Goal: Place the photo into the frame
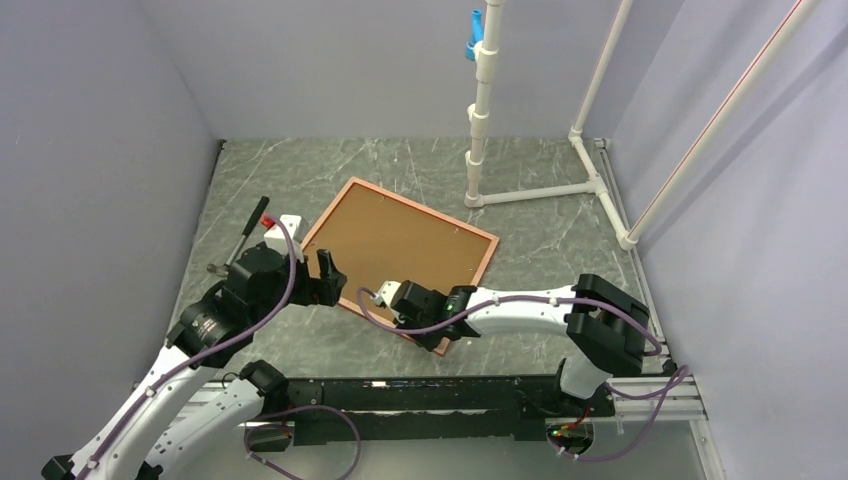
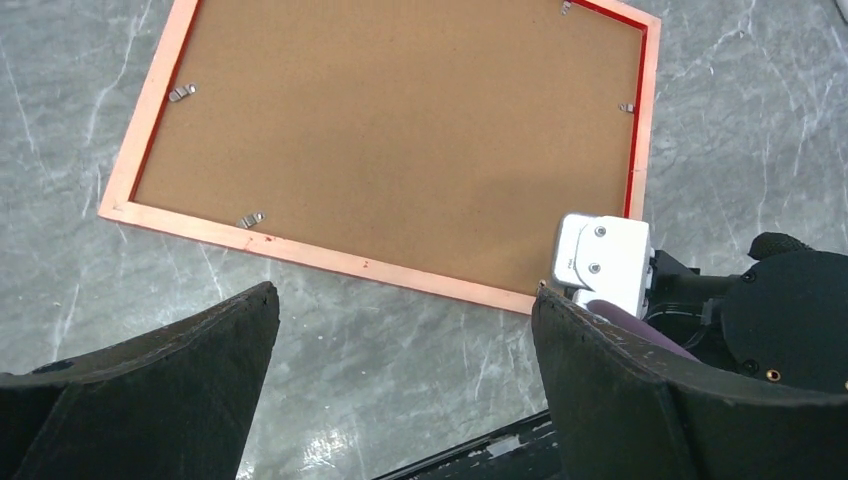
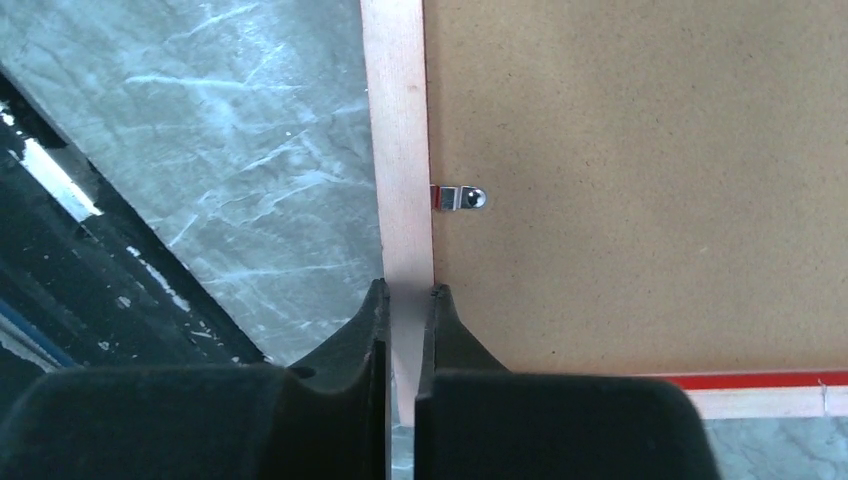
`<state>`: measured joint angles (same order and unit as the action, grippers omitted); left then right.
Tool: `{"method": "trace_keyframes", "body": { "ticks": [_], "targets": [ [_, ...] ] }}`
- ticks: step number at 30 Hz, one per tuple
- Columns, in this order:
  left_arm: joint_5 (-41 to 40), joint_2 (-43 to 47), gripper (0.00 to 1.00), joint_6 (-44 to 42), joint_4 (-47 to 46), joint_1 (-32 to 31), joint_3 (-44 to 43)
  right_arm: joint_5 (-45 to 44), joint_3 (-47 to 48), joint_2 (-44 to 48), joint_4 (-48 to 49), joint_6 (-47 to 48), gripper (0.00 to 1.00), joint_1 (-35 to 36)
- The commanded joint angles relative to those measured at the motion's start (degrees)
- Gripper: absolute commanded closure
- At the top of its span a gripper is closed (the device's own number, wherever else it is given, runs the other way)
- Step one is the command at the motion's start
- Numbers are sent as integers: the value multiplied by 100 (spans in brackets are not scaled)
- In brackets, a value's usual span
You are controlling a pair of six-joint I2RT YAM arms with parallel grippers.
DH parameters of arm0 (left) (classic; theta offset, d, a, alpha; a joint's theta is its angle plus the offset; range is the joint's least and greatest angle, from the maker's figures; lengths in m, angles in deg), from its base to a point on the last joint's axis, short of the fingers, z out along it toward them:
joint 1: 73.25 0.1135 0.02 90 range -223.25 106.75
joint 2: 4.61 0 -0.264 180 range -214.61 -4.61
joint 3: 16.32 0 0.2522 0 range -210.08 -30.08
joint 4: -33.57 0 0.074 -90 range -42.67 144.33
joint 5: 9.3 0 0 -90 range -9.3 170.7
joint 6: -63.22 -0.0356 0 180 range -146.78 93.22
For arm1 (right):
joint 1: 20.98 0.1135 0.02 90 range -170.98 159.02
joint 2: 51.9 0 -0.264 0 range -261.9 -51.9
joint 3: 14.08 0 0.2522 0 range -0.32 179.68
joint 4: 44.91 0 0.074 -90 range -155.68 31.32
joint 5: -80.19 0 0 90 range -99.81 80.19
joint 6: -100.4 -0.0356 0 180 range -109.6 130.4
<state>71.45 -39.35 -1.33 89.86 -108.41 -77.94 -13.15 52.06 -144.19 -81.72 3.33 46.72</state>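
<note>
The frame (image 1: 425, 210) lies face down on the table, copper-orange back edge up, with a brown backing board (image 1: 400, 250) inside it. The photo is not in view. My right gripper (image 1: 418, 328) is at the frame's near corner. In the right wrist view its fingers (image 3: 405, 300) are closed on the copper edge (image 3: 398, 150), one on each side. My left gripper (image 2: 405, 293) is open and empty above bare table just off the frame's near edge (image 2: 300, 248).
Small metal clips (image 3: 460, 198) sit along the backing board's rim. A white pipe stand (image 1: 480, 130) rises behind the frame. A black-handled tool (image 1: 250, 225) lies at the left wall. The black base rail (image 1: 420, 395) runs along the near edge.
</note>
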Motion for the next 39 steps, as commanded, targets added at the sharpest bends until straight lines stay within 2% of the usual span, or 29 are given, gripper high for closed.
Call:
{"method": "trace_keyframes", "body": {
  "ticks": [1, 12, 19, 23, 28, 34, 39],
  "targets": [
    [224, -172, 1, -819, -279, 25, -373, 427, 89, -2, -265, -186, 100, 25],
    [816, -537, 1, -2042, -45, 18, -899, 1425, 817, 827, -1013, -198, 100, -256],
    [873, 213, 1, -2456, -951, 17, -509, 2095, 713, 1456, -1140, -159, 100, -735],
    [1571, 580, 1, -3082, -1212, 13, -312, 2667, 679, 1802, -1194, -117, 100, -1150],
    [2728, 444, 6, -4188, -899, -55, -368, 3157, 896, 1981, -1414, -22, 100, -1473],
    [3169, 378, 2, -5339, -924, -225, -367, 3447, 1165, 1921, -1627, 24, 100, -1648],
    [3277, 343, 0, -6341, -1073, -712, -159, 3664, 1392, 1815, -1707, 0, 100, -1780]
  ]
}}
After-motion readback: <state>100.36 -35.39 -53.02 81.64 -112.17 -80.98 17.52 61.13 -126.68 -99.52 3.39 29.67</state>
